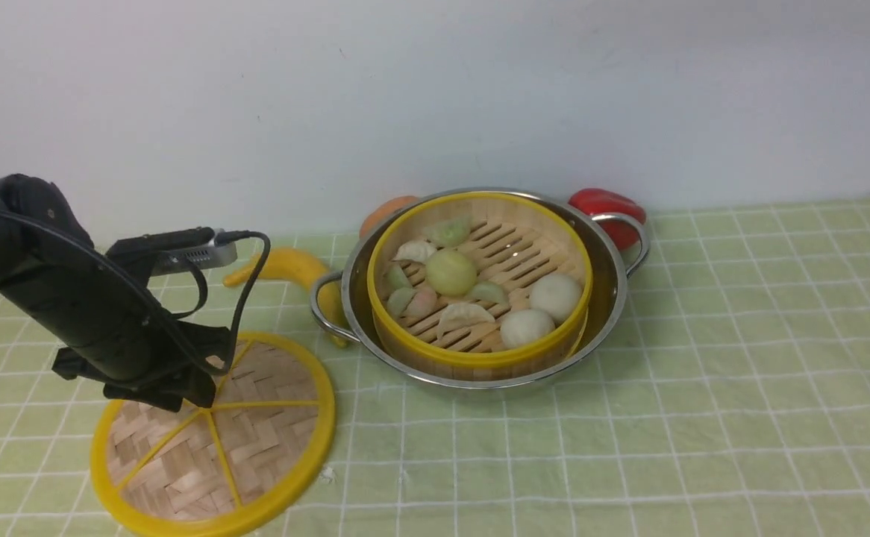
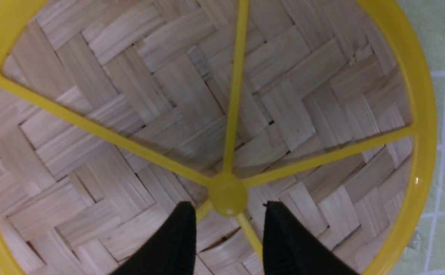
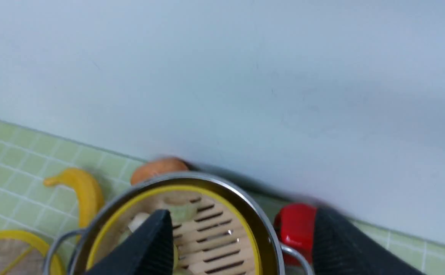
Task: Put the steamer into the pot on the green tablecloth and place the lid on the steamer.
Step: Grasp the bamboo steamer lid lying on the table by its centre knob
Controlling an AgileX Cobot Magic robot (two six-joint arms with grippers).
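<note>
Front view: we have the steamer [image 1: 480,354] inside the pot [image 1: 614,298] and both claws unclenched, the left claw [image 2: 230,225] over the lid's [image 2: 228,194] hub, so lid pickup seems in hand, next needing a careful pinch there.

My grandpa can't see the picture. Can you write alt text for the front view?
A bamboo steamer of toy dumplings and buns sits in a shiny pot on a green tablecloth. At left, the robot's open left gripper is over the flat woven lid. A banana and something red peek out around the pot.
</note>
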